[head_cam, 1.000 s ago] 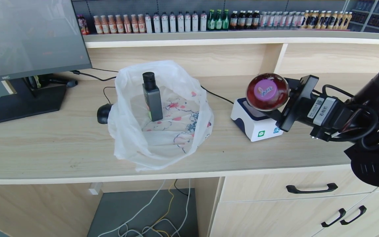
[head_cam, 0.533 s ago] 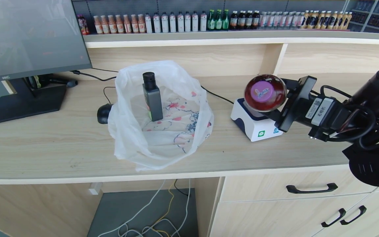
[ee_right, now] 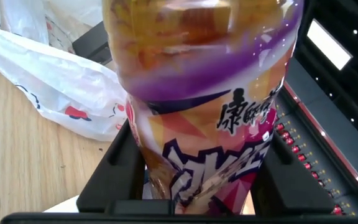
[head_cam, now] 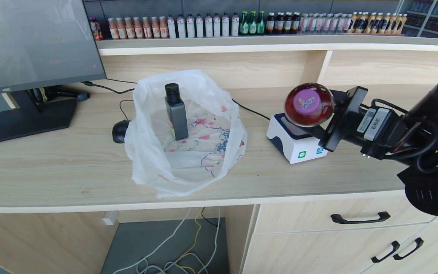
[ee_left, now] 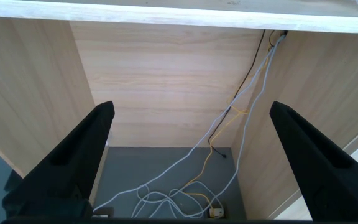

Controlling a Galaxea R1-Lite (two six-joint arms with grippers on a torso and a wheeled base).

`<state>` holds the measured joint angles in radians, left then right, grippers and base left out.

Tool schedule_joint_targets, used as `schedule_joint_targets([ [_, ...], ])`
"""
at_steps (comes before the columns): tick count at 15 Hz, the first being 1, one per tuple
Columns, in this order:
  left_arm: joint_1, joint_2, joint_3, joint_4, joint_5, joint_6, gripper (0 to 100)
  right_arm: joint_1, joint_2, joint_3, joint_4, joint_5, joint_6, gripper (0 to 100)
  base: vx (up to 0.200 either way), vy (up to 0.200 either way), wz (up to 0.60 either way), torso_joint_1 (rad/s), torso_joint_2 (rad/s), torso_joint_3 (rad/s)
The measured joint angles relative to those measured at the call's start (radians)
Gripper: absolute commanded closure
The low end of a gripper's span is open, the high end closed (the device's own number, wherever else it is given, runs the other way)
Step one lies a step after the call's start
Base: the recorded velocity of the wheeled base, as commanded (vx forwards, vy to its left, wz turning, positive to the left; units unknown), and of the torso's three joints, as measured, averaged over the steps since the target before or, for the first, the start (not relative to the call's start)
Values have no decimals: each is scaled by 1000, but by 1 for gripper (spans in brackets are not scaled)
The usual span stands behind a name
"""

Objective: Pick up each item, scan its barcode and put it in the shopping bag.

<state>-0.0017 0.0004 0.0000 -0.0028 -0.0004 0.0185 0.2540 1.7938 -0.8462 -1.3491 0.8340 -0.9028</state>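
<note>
My right gripper (head_cam: 327,116) is shut on a dark red drink bottle (head_cam: 309,105) with a purple cap, held upright just above the white and blue scanner (head_cam: 294,142). In the right wrist view the bottle (ee_right: 210,93) with its purple and orange label sits between the black fingers (ee_right: 114,165). The white shopping bag (head_cam: 203,156) stands open at the counter's middle with a dark grey bottle (head_cam: 176,112) upright inside. My left gripper (ee_left: 191,162) hangs open below the counter with nothing between its fingers.
A monitor (head_cam: 32,42) stands at the far left, with a black mouse (head_cam: 120,131) beside the bag. A shelf of bottles (head_cam: 242,23) runs along the back. Drawers (head_cam: 359,217) sit under the counter's right part. Loose cables (ee_left: 229,143) hang below the counter.
My right gripper stayed with the bottle at about its earlier height over the scanner, and the bottle turned a little. Bag and left gripper unchanged.
</note>
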Motion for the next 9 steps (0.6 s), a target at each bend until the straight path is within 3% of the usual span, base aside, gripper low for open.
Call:
schedule_joint_targets([
  [5,1,0,0,0,0,0,0,14,-18,17,-73,-107,188,100,0,0,0,0,0,0],
  [9,1,0,0,0,0,-1,0,28,-41,204,-190,-250,362,100,0,0,0,0,0,0],
])
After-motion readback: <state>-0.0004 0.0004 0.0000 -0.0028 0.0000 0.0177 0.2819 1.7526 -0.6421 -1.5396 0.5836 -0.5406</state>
